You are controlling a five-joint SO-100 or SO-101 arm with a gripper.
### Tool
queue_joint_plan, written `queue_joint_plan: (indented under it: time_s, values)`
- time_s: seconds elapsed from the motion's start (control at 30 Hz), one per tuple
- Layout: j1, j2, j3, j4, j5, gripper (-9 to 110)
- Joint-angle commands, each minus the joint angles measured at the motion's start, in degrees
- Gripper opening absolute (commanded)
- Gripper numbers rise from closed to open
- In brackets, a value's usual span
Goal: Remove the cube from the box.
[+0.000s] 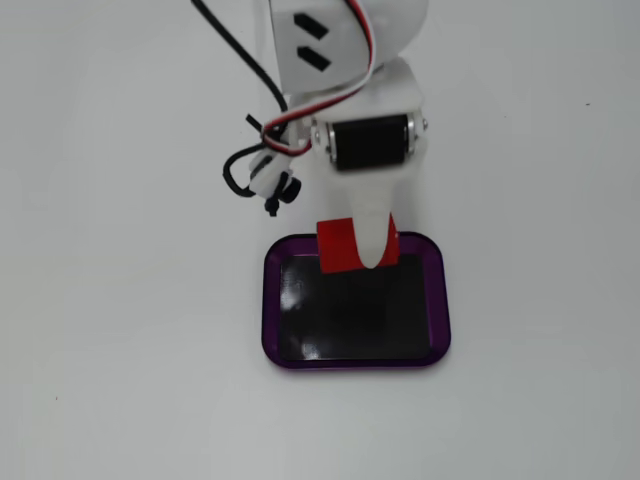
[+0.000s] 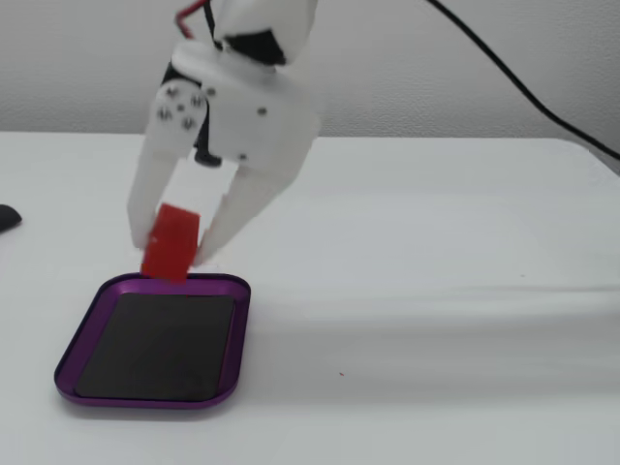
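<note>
The red cube (image 1: 337, 247) is held between the two white fingers of my gripper (image 1: 360, 255), lifted just above the far rim of the box (image 1: 437, 300). In the other fixed view the cube (image 2: 170, 242) hangs tilted between the fingers, above the far edge of the purple-rimmed box (image 2: 68, 363), and my gripper (image 2: 174, 254) is shut on it. The box's glossy black floor holds nothing.
The white table stretches around the box on all sides. Black and red cables (image 1: 262, 150) hang beside the arm. A small dark object (image 2: 6, 217) lies at the left edge of one fixed view.
</note>
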Motion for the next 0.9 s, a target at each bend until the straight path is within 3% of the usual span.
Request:
queue_joint_plan:
  time_s: [0.0, 0.2, 0.53, 0.87]
  values:
    - [-0.4, 11.2, -1.4, 0.2, -0.2, 0]
    - [-0.3, 24.0, 10.2, -2.8, -0.3, 0]
    - [-2.8, 42.9, 49.9, -18.3, -0.4, 0]
    - [-7.3, 48.7, 72.0, -28.4, -0.4, 0]
